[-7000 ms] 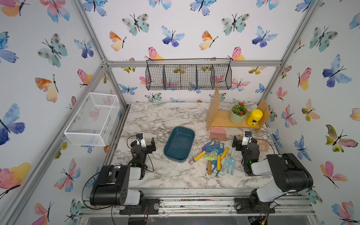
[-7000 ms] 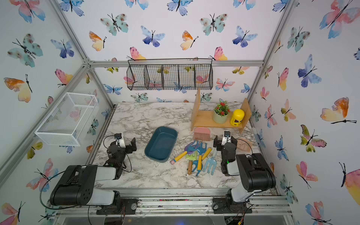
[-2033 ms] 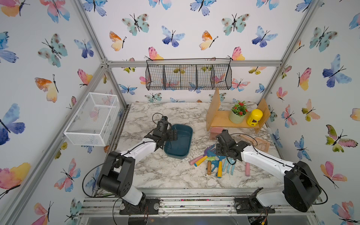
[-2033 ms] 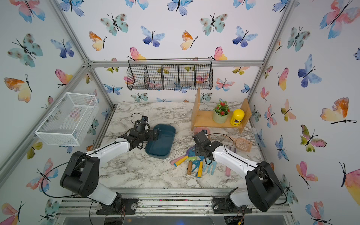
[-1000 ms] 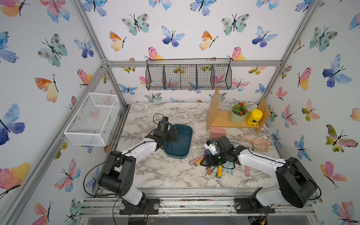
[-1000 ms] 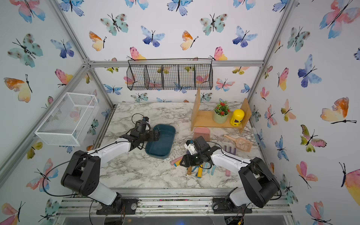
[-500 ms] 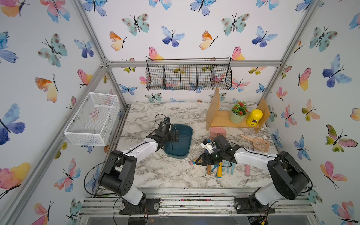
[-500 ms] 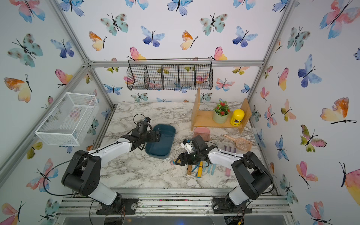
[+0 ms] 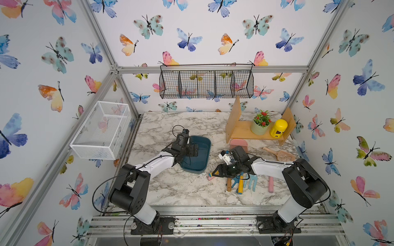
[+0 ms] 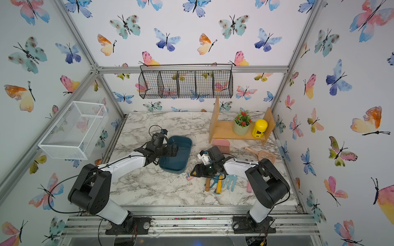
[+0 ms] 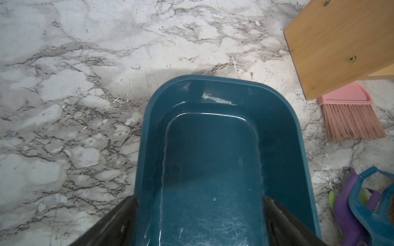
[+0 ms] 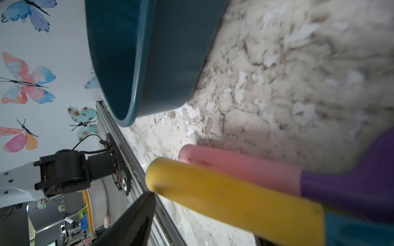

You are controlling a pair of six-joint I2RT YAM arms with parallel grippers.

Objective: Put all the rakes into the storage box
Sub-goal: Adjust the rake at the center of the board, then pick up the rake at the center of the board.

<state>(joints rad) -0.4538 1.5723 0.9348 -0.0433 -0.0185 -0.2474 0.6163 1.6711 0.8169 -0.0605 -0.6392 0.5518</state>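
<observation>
While the right claw (image 9: 217,171) is crouching low over the heap of toy tools (image 9: 241,183), its jaws are standing apart. The yellow handle of what I am taking for the rake (image 12: 234,202) is lying between them, not visibly pinched. That handle is running away from the wrist, its free end pointing to about 8 o'clock as the top views frame it. It is lying right beside the pink handle of a purple shovel (image 12: 245,168).

The storage box (image 9: 207,147) is sitting on the desk (image 9: 181,191) at about 10 o'clock from this claw, near the heap. A lift and a short carry that way is looking like the coming move, and the right arm is plainly the nearer one. The left claw (image 9: 191,150) is spread wide over the box, holding nothing.

Both top views are hiding most of the rake under the claw. Only the right wrist view is showing its handle clearly. The left wrist view is showing the box empty, with a blue pronged head (image 11: 366,204) off to its side.
</observation>
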